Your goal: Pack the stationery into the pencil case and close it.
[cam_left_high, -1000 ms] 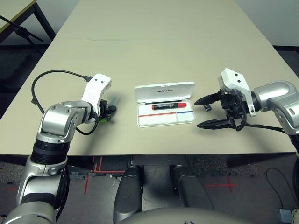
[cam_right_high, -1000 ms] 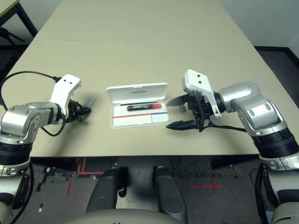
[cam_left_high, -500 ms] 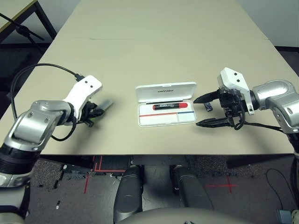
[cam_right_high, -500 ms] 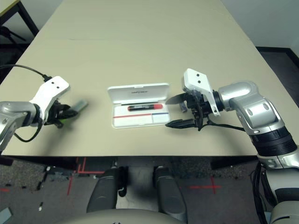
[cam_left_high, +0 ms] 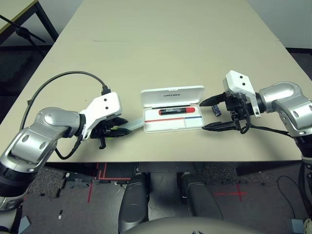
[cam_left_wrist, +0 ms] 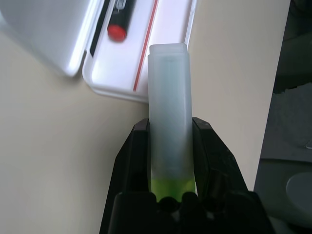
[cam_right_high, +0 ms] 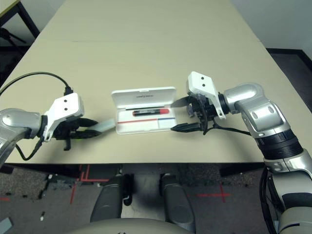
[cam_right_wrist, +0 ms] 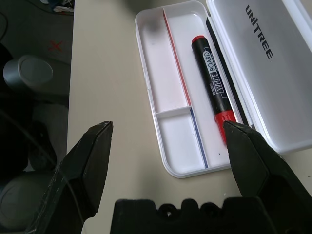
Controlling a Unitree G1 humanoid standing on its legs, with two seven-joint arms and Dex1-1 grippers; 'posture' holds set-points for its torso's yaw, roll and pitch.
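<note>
Left gripper (cam_left_wrist: 170,141) clamped on lime-green highlighter with pale whitish end (cam_left_wrist: 168,112); long axis runs out along fingers, pale tip aimed at open flat white hard-plastic pencil case (cam_left_high: 173,124), just short of its near-left rim. Left arm nearer. Case holds black marker with red cap (cam_left_high: 177,110). Right gripper (cam_left_high: 210,115) jaws wide apart, empty, beside case's right end; tiny dark block (cam_left_high: 217,110) between them.

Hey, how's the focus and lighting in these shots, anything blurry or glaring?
Left wrist view: the highlighter is sharp, while the pencil case behind it is soft and washed out by glare. Right wrist view: the marker lettering reads crisply, and the fingers are sharp too. Head views: evenly lit, with soft shadows.
</note>
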